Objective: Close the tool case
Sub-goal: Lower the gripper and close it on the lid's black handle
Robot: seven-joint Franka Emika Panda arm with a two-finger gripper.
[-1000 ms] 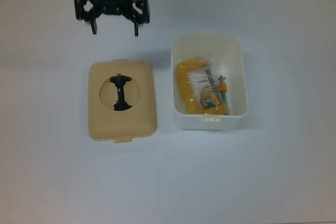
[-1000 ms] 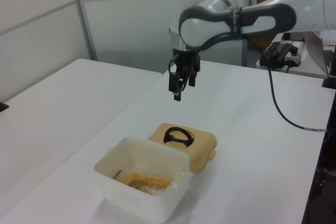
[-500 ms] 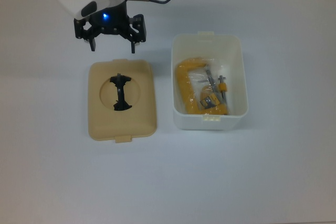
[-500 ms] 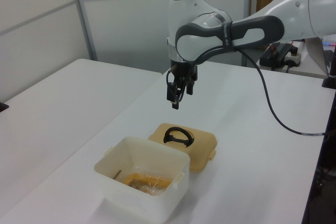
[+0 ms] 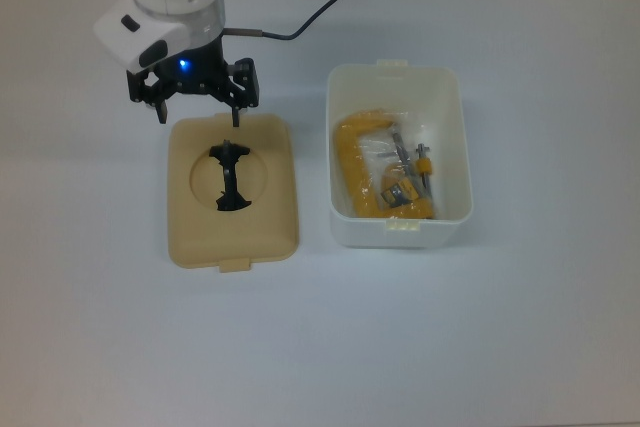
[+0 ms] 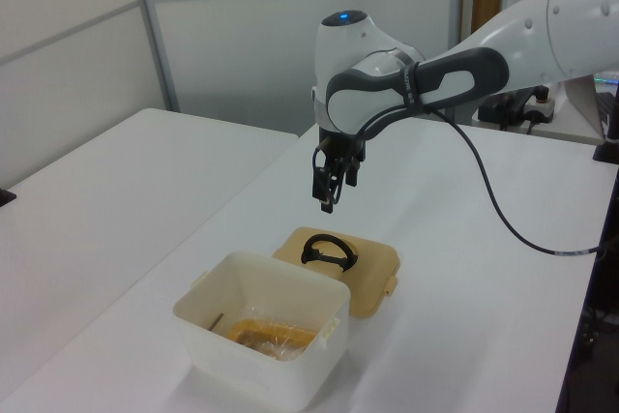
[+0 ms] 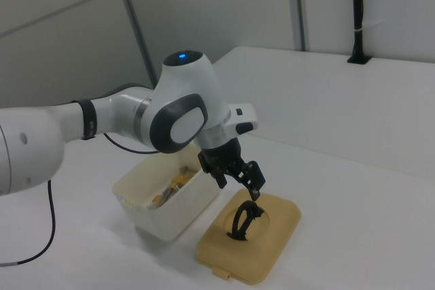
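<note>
White table (image 5: 520, 347): gripper (image 5: 198, 115), fingers spread wide and empty, has descended to the tan lid (image 5: 232, 237)'s far edge; tub (image 5: 398, 235) uncovered; grasp pending.

One tub (image 5: 448, 147), one lid (image 5: 233, 237), one clamp (image 5: 355, 162).

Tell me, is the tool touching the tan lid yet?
Apart. In the left view, the tool hangs clearly above the tan lid, with bare table showing between its fingertips and the black handle.
</note>
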